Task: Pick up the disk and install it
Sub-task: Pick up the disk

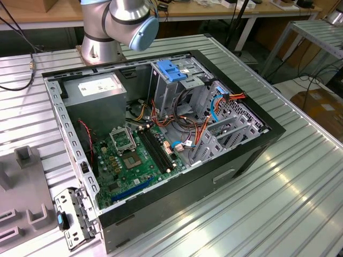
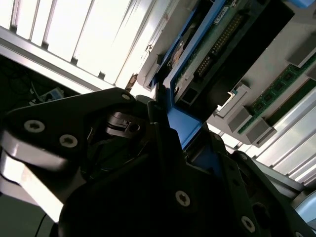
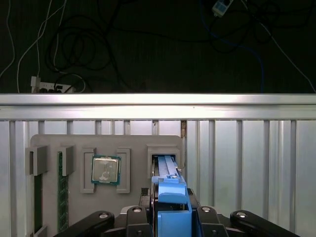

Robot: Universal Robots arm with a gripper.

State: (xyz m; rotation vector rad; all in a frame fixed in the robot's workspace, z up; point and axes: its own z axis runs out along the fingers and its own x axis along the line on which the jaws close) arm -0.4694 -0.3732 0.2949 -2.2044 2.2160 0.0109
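Observation:
The disk [image 3: 167,165] stands on edge in a slot of a grey holder tray [image 3: 133,143], its bright blue carrier rails pointing toward the camera. In the second wrist view its green circuit-board underside [image 2: 217,39] and connector show inside the blue rail. My gripper [image 3: 171,200] sits over the disk's near end, with black fingers [image 3: 143,217] on both sides of the blue carrier and pressed against it. In the second wrist view the gripper [image 2: 168,106] meets the blue rail edge. The open computer case [image 1: 257,144] lies on the table, with the arm's base behind it.
A processor chip [image 3: 105,169] and memory sticks [image 3: 62,192] rest in other pockets of the tray. The table's edge [image 3: 158,106] runs just beyond the tray, cables on the floor past it. Inside the case are a grey drive cage with blue bracket [image 1: 171,69] and the power-supply box [image 1: 99,88].

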